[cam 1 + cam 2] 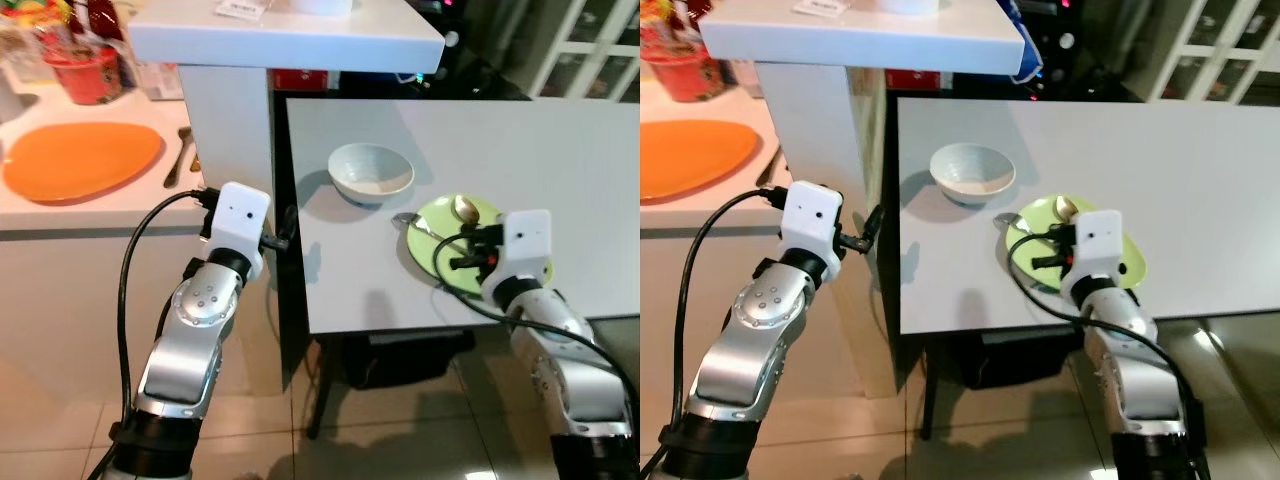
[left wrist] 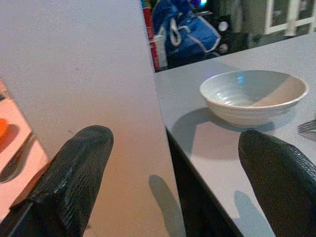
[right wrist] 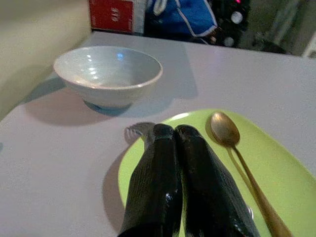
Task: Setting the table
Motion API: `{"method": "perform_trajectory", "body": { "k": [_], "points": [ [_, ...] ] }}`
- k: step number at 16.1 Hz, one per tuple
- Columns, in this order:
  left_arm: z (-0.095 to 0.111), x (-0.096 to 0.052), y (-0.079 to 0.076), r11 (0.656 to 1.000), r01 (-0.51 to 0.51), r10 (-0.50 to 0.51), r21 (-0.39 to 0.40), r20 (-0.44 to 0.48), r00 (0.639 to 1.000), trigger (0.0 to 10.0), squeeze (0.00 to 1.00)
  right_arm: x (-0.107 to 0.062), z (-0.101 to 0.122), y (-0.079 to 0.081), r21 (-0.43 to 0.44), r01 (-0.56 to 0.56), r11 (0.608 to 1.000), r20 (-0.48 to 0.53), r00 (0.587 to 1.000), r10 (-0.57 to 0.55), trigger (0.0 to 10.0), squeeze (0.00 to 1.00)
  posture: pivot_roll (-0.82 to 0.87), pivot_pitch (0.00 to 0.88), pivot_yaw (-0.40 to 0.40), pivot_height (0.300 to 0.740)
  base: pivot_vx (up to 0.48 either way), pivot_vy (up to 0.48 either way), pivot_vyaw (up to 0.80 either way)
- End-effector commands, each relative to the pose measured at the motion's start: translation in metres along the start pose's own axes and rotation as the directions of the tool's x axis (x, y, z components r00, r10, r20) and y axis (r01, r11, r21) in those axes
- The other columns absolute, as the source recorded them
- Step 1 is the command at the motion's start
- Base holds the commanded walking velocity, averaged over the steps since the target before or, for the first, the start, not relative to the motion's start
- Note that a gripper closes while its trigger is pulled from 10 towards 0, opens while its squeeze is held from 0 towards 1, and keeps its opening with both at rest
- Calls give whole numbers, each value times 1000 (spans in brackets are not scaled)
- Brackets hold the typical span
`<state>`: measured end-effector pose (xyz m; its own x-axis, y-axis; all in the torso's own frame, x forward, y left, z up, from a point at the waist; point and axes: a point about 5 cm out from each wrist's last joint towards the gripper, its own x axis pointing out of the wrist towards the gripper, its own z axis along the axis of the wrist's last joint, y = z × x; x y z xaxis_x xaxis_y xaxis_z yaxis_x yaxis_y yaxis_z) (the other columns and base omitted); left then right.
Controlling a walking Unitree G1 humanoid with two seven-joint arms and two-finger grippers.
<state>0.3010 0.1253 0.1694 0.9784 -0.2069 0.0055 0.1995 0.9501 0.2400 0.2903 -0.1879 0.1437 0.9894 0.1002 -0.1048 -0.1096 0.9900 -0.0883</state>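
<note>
A pale ribbed bowl [image 1: 370, 172] stands on the grey table [image 1: 540, 150]. To its right lies a lime-green plate [image 1: 435, 212] with a gold spoon [image 1: 466, 209] on it and a fork [image 1: 412, 221] across its left rim. My right gripper [image 3: 173, 131] is shut low over the plate, and the fork's tines [image 3: 136, 132] poke out from under its fingertips. I cannot tell whether the fork is pinched. Off the table's left edge, my left gripper [image 2: 173, 182] is open and holds nothing, next to the white pillar [image 1: 228, 130], facing the bowl [image 2: 253, 94].
An orange plate [image 1: 82, 160] and some cutlery [image 1: 183, 155] lie on the counter at the left, behind them a red container [image 1: 88, 70]. A white shelf [image 1: 290, 35] overhangs the pillar. A blue bag [image 2: 185, 29] sits beyond the table.
</note>
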Motion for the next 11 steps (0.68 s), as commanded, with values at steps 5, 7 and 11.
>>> {"method": "perform_trajectory", "body": {
  "k": [5,7,11],
  "points": [
    [2,7,-1,1000,-9,9,17,15,1000,10000,0,-1,10,-7,-57,32,998,43,999,-29,10000,0,-42,0,-6,740,0,-480,616],
    [0,7,3,999,-31,31,9,3,1000,10000,0,0,11,-8,-39,52,998,44,998,-50,10000,0,-35,0,-16,740,0,-122,0],
    [3,5,8,998,-52,51,22,35,998,10000,0,1,9,-1,-56,-4,998,15,1000,5,10000,0,-34,0,-18,740,0,0,0]
  ]
}}
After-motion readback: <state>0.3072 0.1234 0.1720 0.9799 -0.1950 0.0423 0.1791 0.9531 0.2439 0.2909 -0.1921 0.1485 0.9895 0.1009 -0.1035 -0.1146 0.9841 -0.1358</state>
